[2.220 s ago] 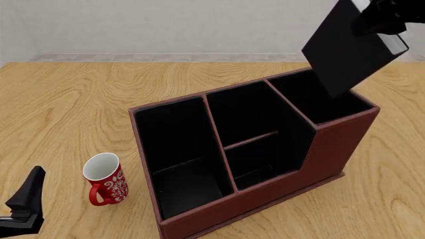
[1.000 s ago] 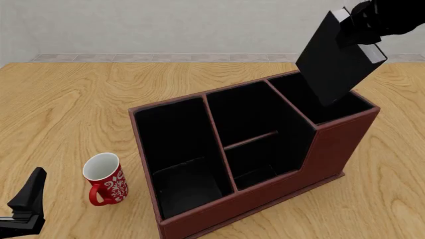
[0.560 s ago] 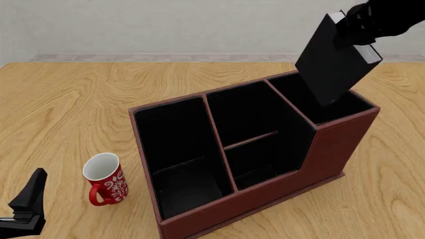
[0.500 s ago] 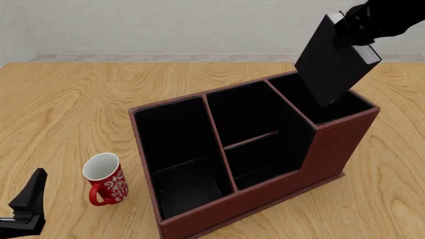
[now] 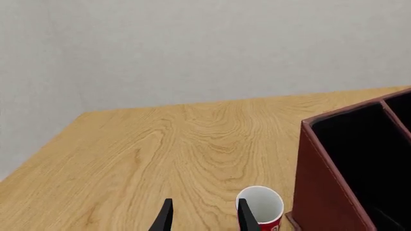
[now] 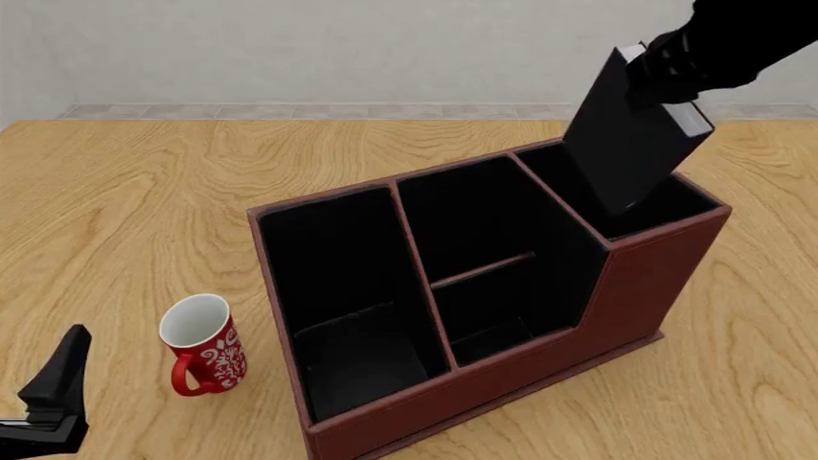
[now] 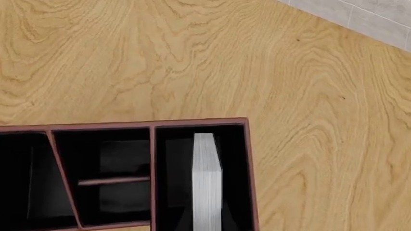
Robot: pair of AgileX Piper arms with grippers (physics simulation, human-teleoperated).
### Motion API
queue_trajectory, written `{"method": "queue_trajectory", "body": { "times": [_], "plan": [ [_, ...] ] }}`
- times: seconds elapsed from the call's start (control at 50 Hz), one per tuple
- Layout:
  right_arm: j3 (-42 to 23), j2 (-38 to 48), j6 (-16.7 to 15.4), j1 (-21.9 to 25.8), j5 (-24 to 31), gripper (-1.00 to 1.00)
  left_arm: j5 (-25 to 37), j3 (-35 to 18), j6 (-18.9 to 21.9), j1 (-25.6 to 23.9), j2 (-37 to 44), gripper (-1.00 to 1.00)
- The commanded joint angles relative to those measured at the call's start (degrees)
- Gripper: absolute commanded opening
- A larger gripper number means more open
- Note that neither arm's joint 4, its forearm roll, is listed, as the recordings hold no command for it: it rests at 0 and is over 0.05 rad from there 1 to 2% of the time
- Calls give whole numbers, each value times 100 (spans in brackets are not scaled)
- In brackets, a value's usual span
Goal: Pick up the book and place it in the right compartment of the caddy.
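The black book [image 6: 629,134] with white page edges hangs tilted, steeply upright, over the caddy's [image 6: 639,287] right compartment [image 6: 684,198], its lower corner dipping at the opening. My right gripper [image 6: 668,69] is shut on the book's upper end. In the right wrist view the book's white page edge [image 7: 205,187] lines up inside the right compartment [image 7: 172,178] of the caddy [image 7: 192,123]. My left gripper [image 6: 52,402] is open and empty at the near left, its fingers [image 5: 165,219] beside the mug.
A red mug [image 6: 202,347] with a white pattern stands upright left of the caddy's low front section; it also shows in the left wrist view [image 5: 262,207] next to the caddy's wall [image 5: 324,187]. The middle section has a crossbar [image 6: 484,270].
My right gripper has swung the book more upright and carried it lower and slightly left, closer over the right compartment. The left arm has not moved.
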Motion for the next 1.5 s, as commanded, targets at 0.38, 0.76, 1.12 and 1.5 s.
{"method": "queue_trajectory", "body": {
  "times": [0.38, 0.76, 1.12, 1.5],
  "plan": [
    [869, -68, 263, 6, -689, -100, 28, 1, 71, -29, 0, 100],
    [1408, -2, 278, -24, -1107, -100, 65, 3, 88, -38, 0, 100],
    [1669, 66, 347, 14, -1377, -100, 82, 4, 119, -27, 0, 100],
    [1954, 93, 436, 34, -1627, -100, 102, 4, 143, -32, 0, 100]
  ]
}}
